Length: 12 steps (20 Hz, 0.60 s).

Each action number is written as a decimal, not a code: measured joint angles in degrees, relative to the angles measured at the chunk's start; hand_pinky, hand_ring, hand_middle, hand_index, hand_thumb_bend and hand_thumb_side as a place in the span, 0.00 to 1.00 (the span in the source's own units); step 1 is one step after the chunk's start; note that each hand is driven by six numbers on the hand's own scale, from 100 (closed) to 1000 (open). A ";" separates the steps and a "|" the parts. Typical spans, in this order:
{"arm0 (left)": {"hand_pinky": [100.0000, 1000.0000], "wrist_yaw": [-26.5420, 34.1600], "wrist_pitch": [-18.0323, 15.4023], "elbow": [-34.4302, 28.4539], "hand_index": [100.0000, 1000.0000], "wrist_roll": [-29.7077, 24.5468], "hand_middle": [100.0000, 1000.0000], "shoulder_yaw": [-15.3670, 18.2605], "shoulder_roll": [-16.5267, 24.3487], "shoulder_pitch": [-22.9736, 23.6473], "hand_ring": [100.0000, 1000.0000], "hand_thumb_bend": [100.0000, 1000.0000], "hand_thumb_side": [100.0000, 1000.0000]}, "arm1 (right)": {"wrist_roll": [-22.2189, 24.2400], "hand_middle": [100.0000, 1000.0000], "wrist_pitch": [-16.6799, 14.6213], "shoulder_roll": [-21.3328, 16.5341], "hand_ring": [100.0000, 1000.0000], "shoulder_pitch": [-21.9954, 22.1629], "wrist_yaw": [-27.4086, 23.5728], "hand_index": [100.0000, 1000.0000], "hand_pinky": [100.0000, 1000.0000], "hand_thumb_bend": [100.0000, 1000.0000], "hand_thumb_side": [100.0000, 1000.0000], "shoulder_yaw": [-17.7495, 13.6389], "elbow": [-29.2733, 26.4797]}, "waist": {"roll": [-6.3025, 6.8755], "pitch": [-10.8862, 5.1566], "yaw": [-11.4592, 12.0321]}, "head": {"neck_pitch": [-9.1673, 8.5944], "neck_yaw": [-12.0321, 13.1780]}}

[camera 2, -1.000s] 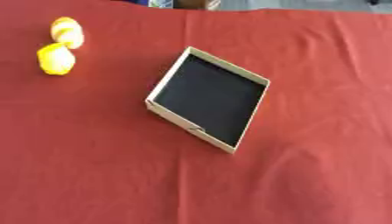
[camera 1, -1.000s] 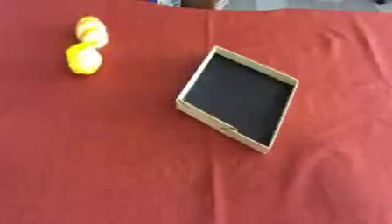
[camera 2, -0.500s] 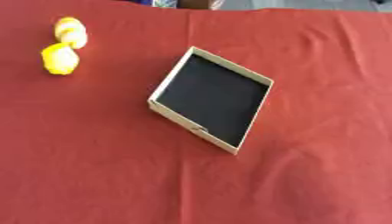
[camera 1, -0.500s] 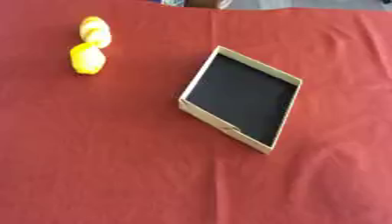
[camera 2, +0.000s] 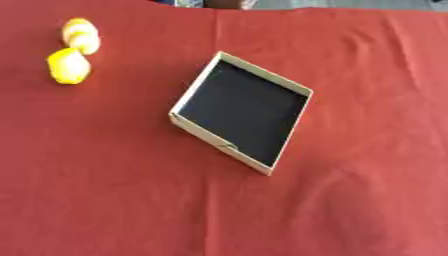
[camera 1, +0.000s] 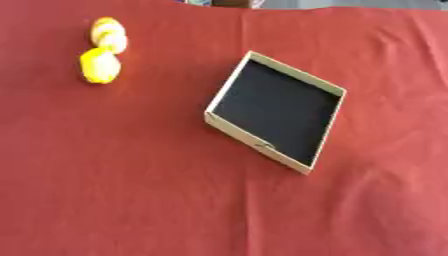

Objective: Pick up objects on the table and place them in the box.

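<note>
Presently two yellow rounded objects (camera 1: pixel 102 50) lie well left of the empty shallow black-lined cardboard box (camera 1: pixel 276 111); neither hand shows, finger state unknown.

matt red cloth (camera 1: pixel 131 190), cardboard box (camera 1: pixel 236 127)

Two yellow objects (camera 1: pixel 99 65) (camera 1: pixel 108 34), one shallow box (camera 1: pixel 234 130), one red tablecloth (camera 1: pixel 131 190).
</note>
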 measured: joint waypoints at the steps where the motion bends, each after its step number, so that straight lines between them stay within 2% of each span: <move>1: 0.93 -0.29 -0.12 0.70 0.94 -0.12 0.95 -0.18 -0.66 -0.55 0.87 0.42 0.00 | 0.09 0.76 0.07 0.18 0.88 0.00 -0.02 0.82 0.91 0.00 0.51 0.01 0.00 | -0.05 0.00 -0.05 | 0.00 0.13; 8: 0.93 -2.28 -0.98 4.29 0.93 -0.95 0.94 -1.08 -4.29 -3.44 0.87 0.43 0.00 | 0.75 0.76 0.67 0.78 0.88 -0.01 -0.13 0.82 0.91 0.00 0.51 0.04 0.00 | -0.03 0.05 -0.37 | -0.06 0.42; 12: 0.93 -4.48 -1.01 6.28 0.93 -0.66 0.95 -1.06 -5.86 -4.87 0.88 0.47 0.02 | 1.18 0.76 0.88 1.08 0.88 -0.19 -0.25 0.82 0.91 0.00 0.51 0.21 0.00 | 0.15 0.43 -0.98 | -0.39 0.45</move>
